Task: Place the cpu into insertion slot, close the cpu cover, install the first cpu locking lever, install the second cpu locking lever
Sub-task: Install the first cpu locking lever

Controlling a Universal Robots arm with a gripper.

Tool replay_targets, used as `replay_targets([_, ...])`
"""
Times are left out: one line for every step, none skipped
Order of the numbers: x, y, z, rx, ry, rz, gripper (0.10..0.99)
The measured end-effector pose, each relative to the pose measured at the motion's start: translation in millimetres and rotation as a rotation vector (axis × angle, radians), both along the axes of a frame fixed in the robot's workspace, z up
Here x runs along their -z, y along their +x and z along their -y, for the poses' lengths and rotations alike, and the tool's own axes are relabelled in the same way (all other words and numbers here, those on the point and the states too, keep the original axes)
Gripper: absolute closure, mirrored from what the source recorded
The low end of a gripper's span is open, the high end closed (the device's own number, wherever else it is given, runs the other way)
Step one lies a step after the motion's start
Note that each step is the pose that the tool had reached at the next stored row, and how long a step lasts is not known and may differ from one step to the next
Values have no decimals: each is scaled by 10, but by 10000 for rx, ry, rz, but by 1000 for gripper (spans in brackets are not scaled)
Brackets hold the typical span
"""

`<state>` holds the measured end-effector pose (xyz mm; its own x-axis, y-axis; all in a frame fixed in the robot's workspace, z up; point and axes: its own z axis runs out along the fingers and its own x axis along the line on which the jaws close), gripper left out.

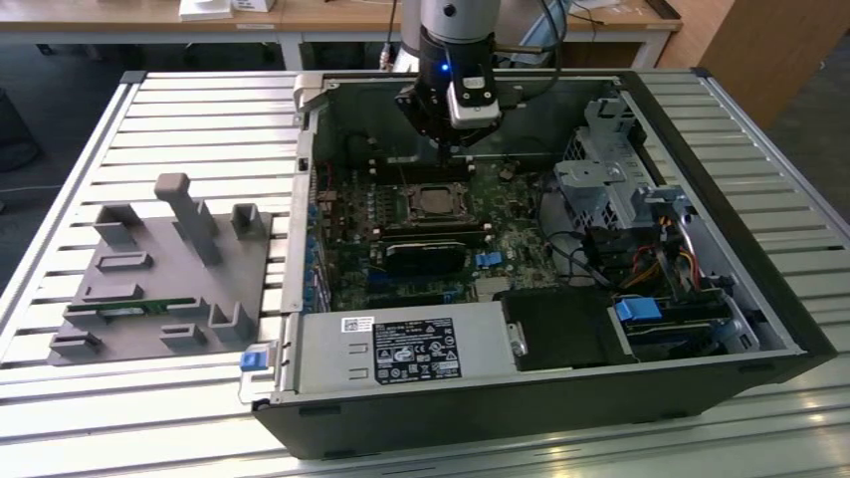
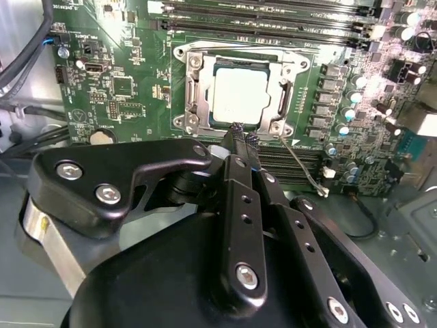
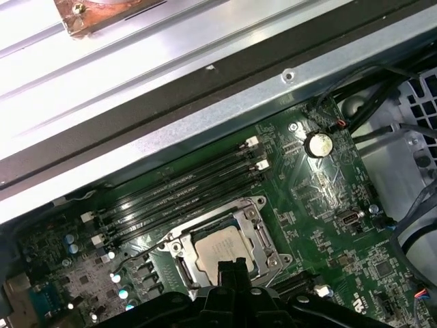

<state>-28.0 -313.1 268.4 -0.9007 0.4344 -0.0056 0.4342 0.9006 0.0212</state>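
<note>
Tool [image 2: 243, 133]: clenched, tips pressed together with nothing seen between them; hovers over the slot [image 2: 183, 123], a pose judged fit for pushing or hooking rather than grasping.
Cpu [image 2: 239, 96]: seated flat in the slot, silver top up and square to the rim; placing looks done.
Cover [image 2: 196, 92]: lies down around the cpu's edges, its cut-out leaving the top bare; seems closed, so as to hold the chip flat.
Lever [image 2: 304, 169]: thin wire rod standing free from the slot's corner and slanting out across the board [image 2: 123, 89]; not hooked, so the cover is judged unlocked.
Case [image 1: 558, 398]: laid open on the bench [image 1: 173, 110], board facing up, giving reach from above.
</note>
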Motion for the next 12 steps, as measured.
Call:
replay_targets([0,0,0,-40,0,0,969])
replay_targets([0,0,0,-80,0,0,969])
replay_targets([0,0,0,-122,0,0,969])
replay_targets([0,0,0,-162,0,0,969])
replay_targets([0,0,0,-201,0,0,969])
replay_targets([0,0,0,-242,0,0,969])
replay_targets([0,0,0,-278,0,0,969])
replay_targets([0,0,0,-315,0,0,969])
replay_targets([0,0,0,-352,0,0,969])
replay_targets([0,0,0,-391,0,0,969])
replay_targets([0,0,0,-430,0,0,969])
replay_targets([0,0,0,-471,0,0,969])
